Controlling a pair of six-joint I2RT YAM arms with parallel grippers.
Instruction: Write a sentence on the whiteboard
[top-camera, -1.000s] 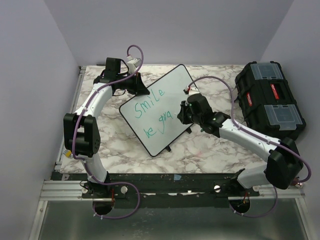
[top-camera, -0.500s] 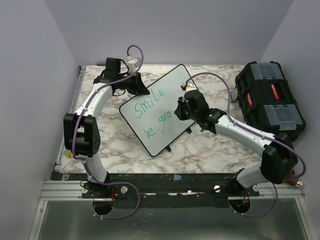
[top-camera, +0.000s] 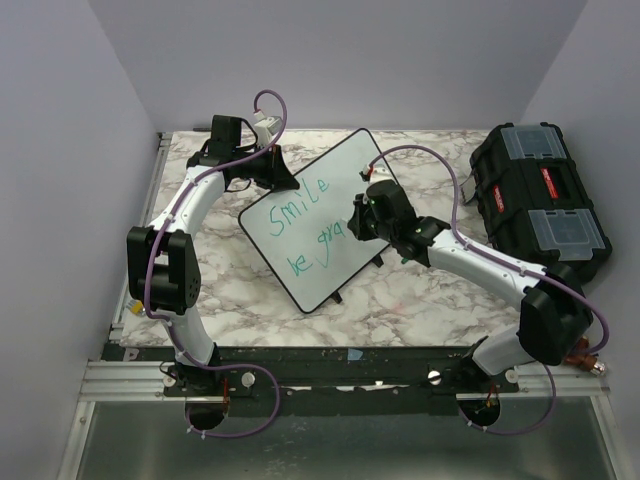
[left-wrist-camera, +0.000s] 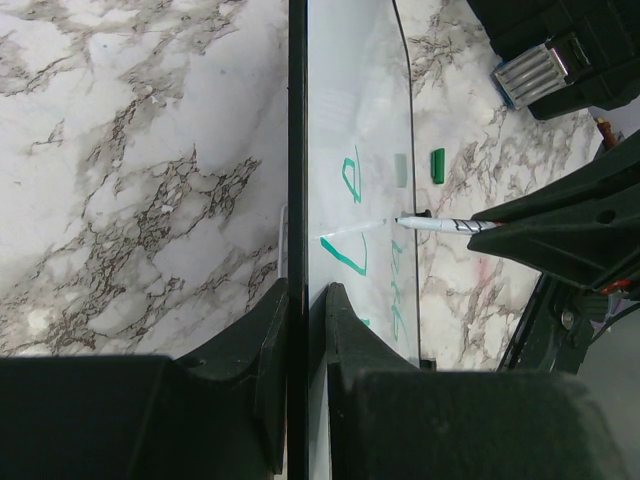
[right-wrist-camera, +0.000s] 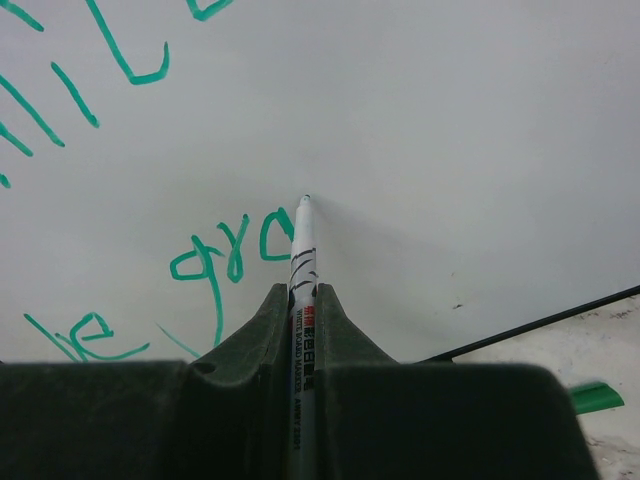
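The whiteboard (top-camera: 345, 165) stands tilted on the marble table, bearing the green sentence (top-camera: 300, 208) "Smile" over "be gra". My left gripper (top-camera: 283, 180) is shut on the board's black upper-left frame; the left wrist view shows its jaws (left-wrist-camera: 303, 292) clamped on the whiteboard's (left-wrist-camera: 350, 100) edge. My right gripper (top-camera: 356, 222) is shut on a white marker (right-wrist-camera: 303, 250). The marker's tip meets the whiteboard (right-wrist-camera: 450, 130) just above and right of the "a" in the sentence (right-wrist-camera: 225, 250). From the left wrist, the marker (left-wrist-camera: 440, 224) points at the board face.
A black toolbox (top-camera: 540, 200) sits at the right of the table, its corner in the left wrist view (left-wrist-camera: 540, 40). A green marker cap (left-wrist-camera: 437, 165) lies on the marble beyond the board. Purple walls close in the left, back and right.
My right gripper has shifted left and a little farther back along the board with the marker. The left arm and the board have not moved.
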